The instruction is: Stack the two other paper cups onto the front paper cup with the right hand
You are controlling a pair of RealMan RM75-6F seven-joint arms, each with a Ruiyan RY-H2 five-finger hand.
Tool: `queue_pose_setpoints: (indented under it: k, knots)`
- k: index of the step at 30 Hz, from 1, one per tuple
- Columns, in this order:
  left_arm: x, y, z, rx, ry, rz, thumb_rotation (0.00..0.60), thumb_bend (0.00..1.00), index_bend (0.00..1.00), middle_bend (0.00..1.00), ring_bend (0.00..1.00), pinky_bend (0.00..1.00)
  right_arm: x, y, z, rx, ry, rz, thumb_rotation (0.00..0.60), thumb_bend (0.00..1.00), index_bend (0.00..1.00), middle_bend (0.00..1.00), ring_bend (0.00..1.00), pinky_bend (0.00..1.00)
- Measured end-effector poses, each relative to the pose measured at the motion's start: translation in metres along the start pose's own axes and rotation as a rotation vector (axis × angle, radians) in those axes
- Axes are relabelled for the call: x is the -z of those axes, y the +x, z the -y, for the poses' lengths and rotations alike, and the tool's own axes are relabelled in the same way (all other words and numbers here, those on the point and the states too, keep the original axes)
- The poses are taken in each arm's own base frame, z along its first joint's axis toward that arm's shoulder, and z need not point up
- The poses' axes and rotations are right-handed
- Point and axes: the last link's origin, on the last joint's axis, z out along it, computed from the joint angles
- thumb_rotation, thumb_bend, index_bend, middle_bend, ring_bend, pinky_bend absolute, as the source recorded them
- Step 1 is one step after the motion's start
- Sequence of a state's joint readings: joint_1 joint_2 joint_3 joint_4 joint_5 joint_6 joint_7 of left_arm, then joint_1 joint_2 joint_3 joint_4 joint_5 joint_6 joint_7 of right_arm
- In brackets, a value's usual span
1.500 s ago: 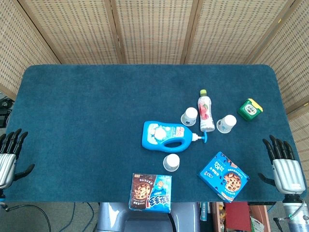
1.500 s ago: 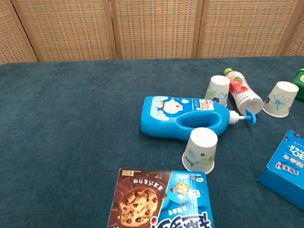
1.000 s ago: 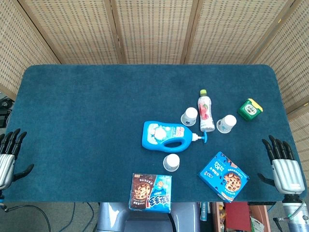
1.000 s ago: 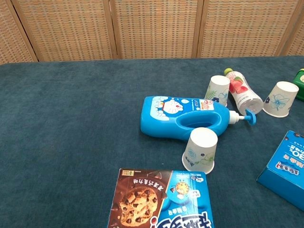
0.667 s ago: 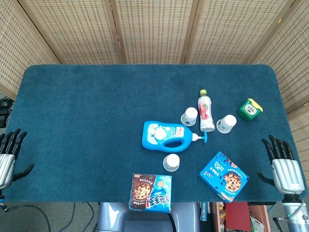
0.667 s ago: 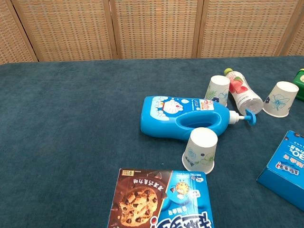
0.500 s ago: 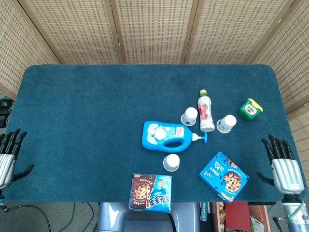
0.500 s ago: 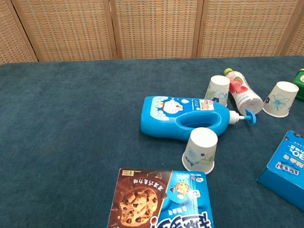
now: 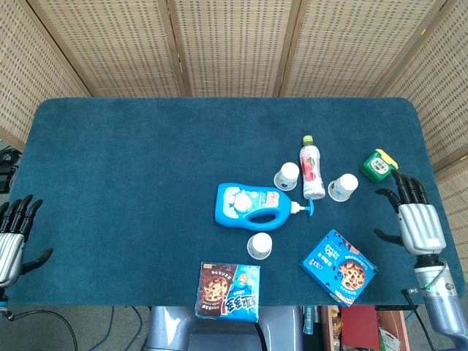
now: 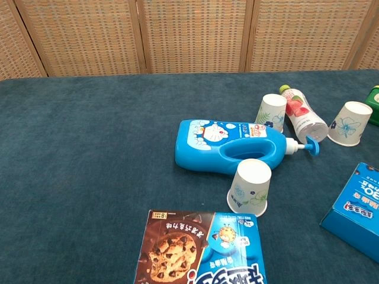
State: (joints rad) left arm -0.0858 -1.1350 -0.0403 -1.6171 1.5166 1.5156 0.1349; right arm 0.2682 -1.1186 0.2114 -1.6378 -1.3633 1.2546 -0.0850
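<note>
place: staged test room | cues: woven rattan screen panels, blue felt-covered table, loose groceries

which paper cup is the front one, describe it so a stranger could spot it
Find the big blue detergent bottle lying mid-table. The front paper cup stands just on its near side, beside the brown cookie box. Unlike the other two cups, it isn't next to the pink drink bottle.

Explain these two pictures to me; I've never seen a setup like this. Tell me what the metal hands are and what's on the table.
One camera looks down from the robot's head, one forward from its chest. The robot's left hand and right hand are open, holding nothing. On the blue table stand three upside-down paper cups: the front cup, the middle cup and the right cup. Around them lie a blue detergent bottle, a drink bottle, a green box and two cookie boxes.
</note>
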Motion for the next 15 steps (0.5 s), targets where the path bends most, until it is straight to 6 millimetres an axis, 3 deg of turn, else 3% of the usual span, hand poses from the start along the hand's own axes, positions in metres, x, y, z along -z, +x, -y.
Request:
queue_pose_setpoints:
  k: [11, 15]
  knots:
    - [-0.003, -0.004, 0.000, -0.009, 0.005, 0.013, 0.600, 0.24, 0.00, 0.00, 0.00, 0.00, -0.078, -0.008, -0.004, 0.052, -0.118, 0.113, 0.600, 0.10, 0.30, 0.07, 0.00, 0.02]
    - [-0.004, -0.005, -0.001, -0.013, 0.006, 0.016, 0.600, 0.24, 0.00, 0.00, 0.00, 0.00, -0.094, -0.010, -0.004, 0.056, -0.143, 0.117, 0.600, 0.10, 0.31, 0.09, 0.00, 0.03]
